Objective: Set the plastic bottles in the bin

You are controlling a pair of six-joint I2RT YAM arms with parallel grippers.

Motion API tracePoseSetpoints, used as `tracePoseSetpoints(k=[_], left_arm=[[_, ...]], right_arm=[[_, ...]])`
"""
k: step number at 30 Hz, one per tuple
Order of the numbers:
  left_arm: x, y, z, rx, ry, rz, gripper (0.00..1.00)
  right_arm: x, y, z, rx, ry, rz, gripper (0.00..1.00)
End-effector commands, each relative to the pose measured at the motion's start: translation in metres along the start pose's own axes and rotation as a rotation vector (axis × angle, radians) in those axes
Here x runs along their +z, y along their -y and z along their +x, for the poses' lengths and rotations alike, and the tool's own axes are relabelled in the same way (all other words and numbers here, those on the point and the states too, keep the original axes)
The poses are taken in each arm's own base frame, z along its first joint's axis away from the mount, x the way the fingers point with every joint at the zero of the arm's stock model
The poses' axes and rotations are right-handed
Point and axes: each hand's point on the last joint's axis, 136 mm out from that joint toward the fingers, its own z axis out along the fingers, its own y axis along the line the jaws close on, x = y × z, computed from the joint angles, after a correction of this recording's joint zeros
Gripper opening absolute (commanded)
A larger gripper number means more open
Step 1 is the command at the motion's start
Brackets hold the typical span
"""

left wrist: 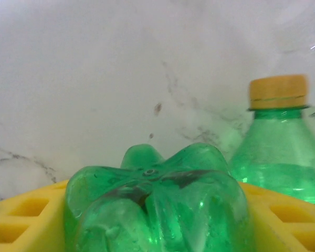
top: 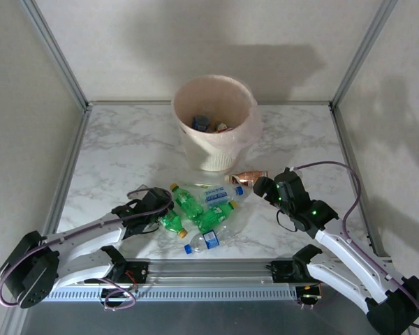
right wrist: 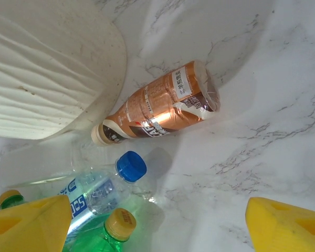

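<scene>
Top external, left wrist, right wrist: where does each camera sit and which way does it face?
Top external: above and behind the arms, looking down at bin, bottles, left arm, right arm.
Left wrist: low by the table, facing a green bottle between its yellow fingers.
Right wrist: higher, looking down at the copper-brown bottle past its open yellow fingers.
Shared: top external shows that bottle too.
</scene>
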Motion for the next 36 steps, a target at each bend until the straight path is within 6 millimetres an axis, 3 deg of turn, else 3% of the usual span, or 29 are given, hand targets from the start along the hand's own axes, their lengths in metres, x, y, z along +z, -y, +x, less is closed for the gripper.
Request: tracePoseSetpoints(k=[1, 4, 8, 17, 24, 27, 31, 36], left_arm=[[-0.013, 0.003, -0.021, -0.037, 0.068, 0.0, 0.6], [-0.032, 0.019, -0.039, -0.004, 0.105, 0.023, 0.6], [-0.072, 0.058, -0.068, 0.039, 0.167, 0.111, 0.6], [-0.162, 0.182, -0.103, 0.059, 0.184, 0.528, 0.6], [-0.222, 0.267, -0.145, 0.098, 0.304, 0.715, 0.63], [-0.236, 0.304, -0.162, 0.11, 0.356, 0.768, 0.63], [-0.24, 0.337, -0.182, 0.093, 0.384, 0.805, 0.64], [-0.215, 0.366, -0.198, 0.105, 0.396, 0.786, 0.65]], right_arm=[[-0.002, 0.0, 0.004, 0.013, -0.005, -0.014, 0.86], [-0.002, 0.002, 0.006, 0.011, -0.006, -0.011, 0.86], [-0.002, 0.004, 0.006, 0.013, -0.001, -0.004, 0.86], [0.0, -0.001, 0.004, 0.018, -0.003, -0.016, 0.86], [0.001, -0.001, 0.007, 0.018, -0.01, -0.021, 0.86], [0.001, 0.0, 0.01, 0.019, -0.017, -0.018, 0.86], [-0.002, 0.0, 0.011, 0.025, -0.016, -0.022, 0.86], [-0.004, 0.002, 0.013, 0.02, -0.021, -0.013, 0.86]])
